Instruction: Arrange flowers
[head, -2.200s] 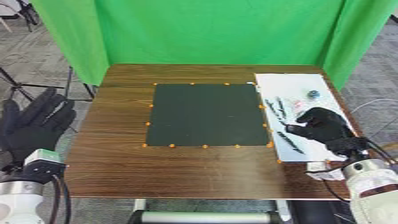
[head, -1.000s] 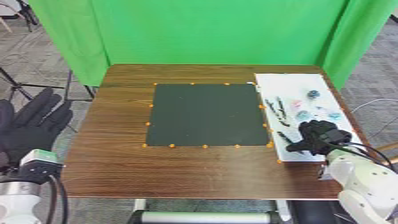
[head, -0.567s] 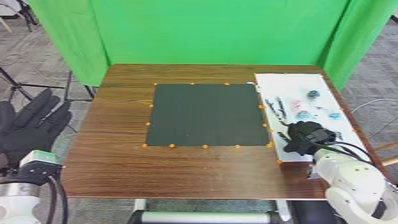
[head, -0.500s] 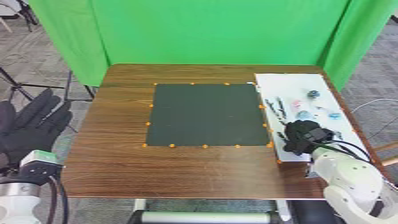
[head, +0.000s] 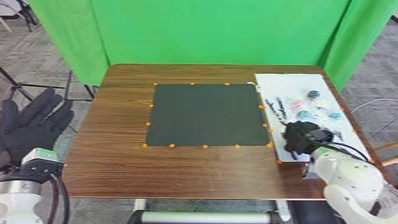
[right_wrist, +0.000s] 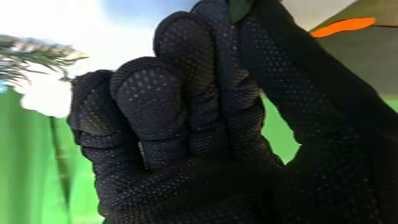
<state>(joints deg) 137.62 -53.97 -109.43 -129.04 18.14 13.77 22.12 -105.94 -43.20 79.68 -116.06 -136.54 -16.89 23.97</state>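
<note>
One dark green leaf (right_wrist: 240, 8) stood pinched between the thumb and fingers of the right hand (head: 300, 137), its grip narrow, at four o'clock from the dark mat (head: 209, 115). It would probably handle light and bendy, best held by its stem. The white board (head: 289, 82) bore dark stems (head: 272, 107) at the hand's eleven o'clock and a blue flower (head: 313, 94) near twelve. The left hand (head: 35, 130) lay wide at nine o'clock from the mat.

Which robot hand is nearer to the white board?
Right: the right robot hand is over the white board; the left robot hand is off the table, to the left.
</note>
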